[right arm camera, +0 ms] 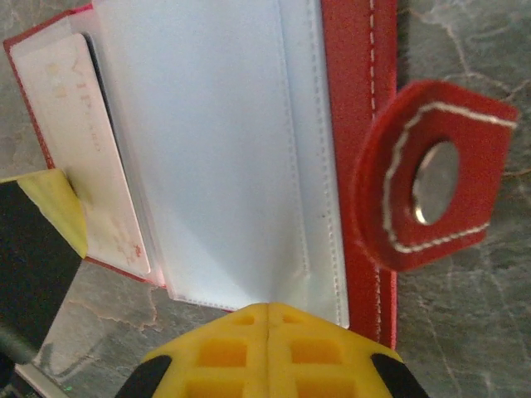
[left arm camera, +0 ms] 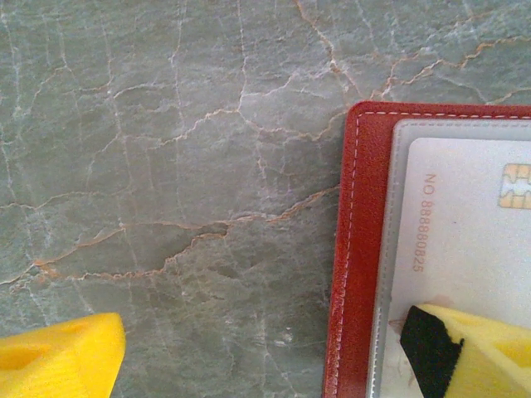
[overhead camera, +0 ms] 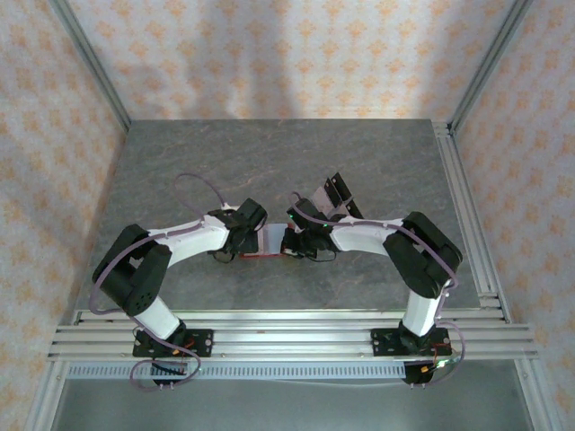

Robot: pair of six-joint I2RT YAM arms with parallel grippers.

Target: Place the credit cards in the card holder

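Observation:
The red card holder (left arm camera: 358, 249) (overhead camera: 267, 255) lies open on the table between both arms. One pale credit card (left arm camera: 465, 232) sits in its clear sleeve. My left gripper (left arm camera: 265, 365) is open; one yellow finger (left arm camera: 485, 352) rests on that card, the other hangs over bare table. In the right wrist view the same card (right arm camera: 87, 157) lies at the left with that finger beside it. My right gripper (right arm camera: 270, 313) is shut, fingertips pressed together on the lower edge of the holder's raised clear sleeve (right arm camera: 216, 141). More credit cards (overhead camera: 334, 193) lie behind the right arm.
The holder's red snap tab (right arm camera: 431, 186) with its metal button sticks out to the right. The grey marble table (overhead camera: 269, 162) stretches open behind the arms. Aluminium rails (overhead camera: 467, 224) run along the right and near edges.

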